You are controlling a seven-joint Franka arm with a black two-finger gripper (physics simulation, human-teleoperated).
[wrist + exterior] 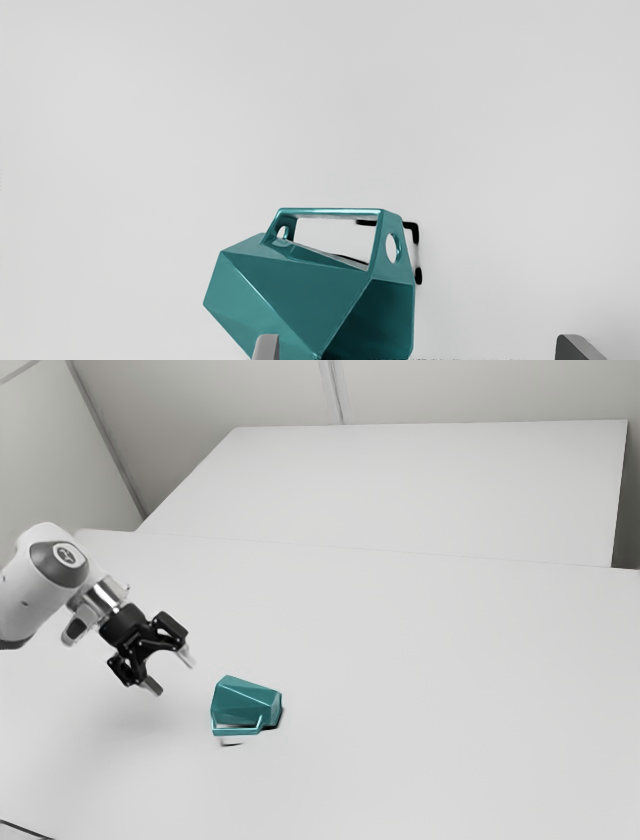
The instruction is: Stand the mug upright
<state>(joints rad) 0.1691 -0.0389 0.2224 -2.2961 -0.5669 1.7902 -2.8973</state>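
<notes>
In the exterior view my gripper hangs above the table, its two fingers spread wide with nothing held. Toward the exterior view's right and a little lower is the teal faceted mug, lying on its side, its handle toward the camera. The wrist view has the same mug with its handle standing out from the body; the gripper has one fingertip overlapping the mug's lower part in the picture and the other well apart from it. The mug's underside is hidden.
A large white table bears the mug. Behind it stands another white surface at the back, with pale walls around. A thin dark line crosses the exterior view's lower left corner.
</notes>
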